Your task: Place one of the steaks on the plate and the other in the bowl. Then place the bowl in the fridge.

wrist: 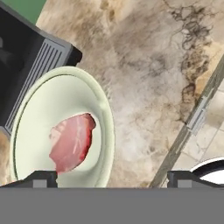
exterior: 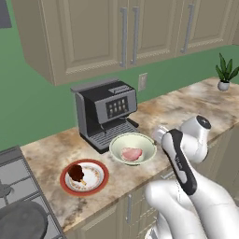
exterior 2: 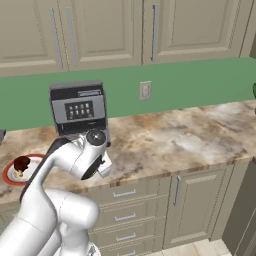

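Steaks are both placed as you see them: the pale pink steak lies in the pale green bowl, and the dark brown steak sits on the red-rimmed plate, so by my reading the bowl's trip to the fridge is what remains. Your gripper hovers above the counter with its fingertips spread wide and nothing between them. In the hand view the bowl lies toward the left fingertip, its near rim just inside that tip, while the right tip hangs just past the countertop's front edge. To take the rim you would likely need to shift toward the bowl, so one finger goes inside the wall and one outside. The steak's long axis runs diagonally across the bowl's floor, close to the near wall, so choose a stretch of rim clear of the meat. On the far side the bowl sits just beside the coffee machine, nearly touching its drip tray, which leaves little room there. The plate stands near the bowl on its stove side but apart from it. Open counter lies to the bowl's right, toward the potted plant, which is your free side for lifting away.
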